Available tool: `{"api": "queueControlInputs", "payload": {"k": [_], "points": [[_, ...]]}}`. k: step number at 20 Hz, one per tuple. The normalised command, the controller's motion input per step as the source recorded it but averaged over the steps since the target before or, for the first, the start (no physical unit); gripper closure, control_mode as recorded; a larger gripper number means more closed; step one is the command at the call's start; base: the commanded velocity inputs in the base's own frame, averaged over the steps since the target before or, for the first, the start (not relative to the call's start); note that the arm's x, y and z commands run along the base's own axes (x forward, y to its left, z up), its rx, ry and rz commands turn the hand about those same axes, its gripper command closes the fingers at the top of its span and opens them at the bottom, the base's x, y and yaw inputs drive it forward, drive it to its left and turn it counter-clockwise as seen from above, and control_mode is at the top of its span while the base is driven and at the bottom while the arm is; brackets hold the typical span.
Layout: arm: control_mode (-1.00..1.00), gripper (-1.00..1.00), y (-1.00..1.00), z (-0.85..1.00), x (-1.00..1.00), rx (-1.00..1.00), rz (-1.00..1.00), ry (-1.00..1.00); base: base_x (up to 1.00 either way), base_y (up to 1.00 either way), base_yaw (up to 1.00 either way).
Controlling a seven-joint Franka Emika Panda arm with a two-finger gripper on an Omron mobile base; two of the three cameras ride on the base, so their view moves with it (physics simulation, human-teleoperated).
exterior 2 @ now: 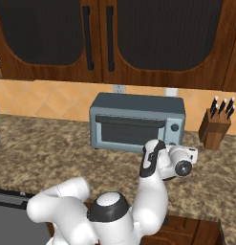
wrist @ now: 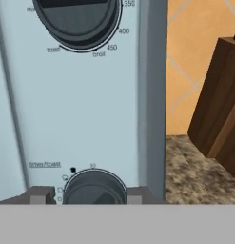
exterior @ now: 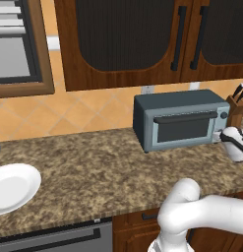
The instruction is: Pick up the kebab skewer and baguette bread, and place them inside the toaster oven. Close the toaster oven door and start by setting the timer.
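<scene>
The blue-grey toaster oven (exterior: 179, 120) (exterior 2: 136, 122) stands at the back of the counter. Its door (exterior: 184, 128) (exterior 2: 131, 131) is closed, with the dark bar handle along the top. My gripper (exterior: 221, 138) (exterior 2: 173, 145) (wrist: 94, 193) is pressed up to the oven's right-hand control panel. The hand view has its fingers (wrist: 39, 195) flanking the lower timer knob (wrist: 94, 187) but not yet closed on it. A larger temperature knob (wrist: 78, 19) sits above it. The kebab skewer and baguette bread are out of view.
A wooden knife block (exterior: 236, 110) (exterior 2: 215, 127) (wrist: 219, 105) stands just right of the oven, close to my hand. A bare white plate (exterior: 12, 187) lies at the counter's left end. Dark cabinets hang overhead, and the speckled counter (exterior: 93, 167) stretches left of the oven.
</scene>
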Motion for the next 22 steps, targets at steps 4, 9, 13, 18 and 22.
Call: {"api": "queueControlInputs", "payload": {"k": [4,9,13,18,22], "points": [[-1.00,1.00,0.15,0.00,0.00,0.00,0.00,0.00,0.00,0.00,0.00],[-1.00,1.00,0.08,0.00,0.10,0.00,0.00,0.00,0.00,0.00,0.00],[-1.00,1.00,0.00,0.00,0.00,0.00,0.00,0.00,0.00,0.00,0.00],[-1.00,1.00,0.00,0.00,0.00,0.00,0.00,0.00,0.00,0.00,0.00],[-1.00,1.00,-0.01,0.00,-0.01,0.04,0.00,0.00,0.00,0.00,0.00]]}}
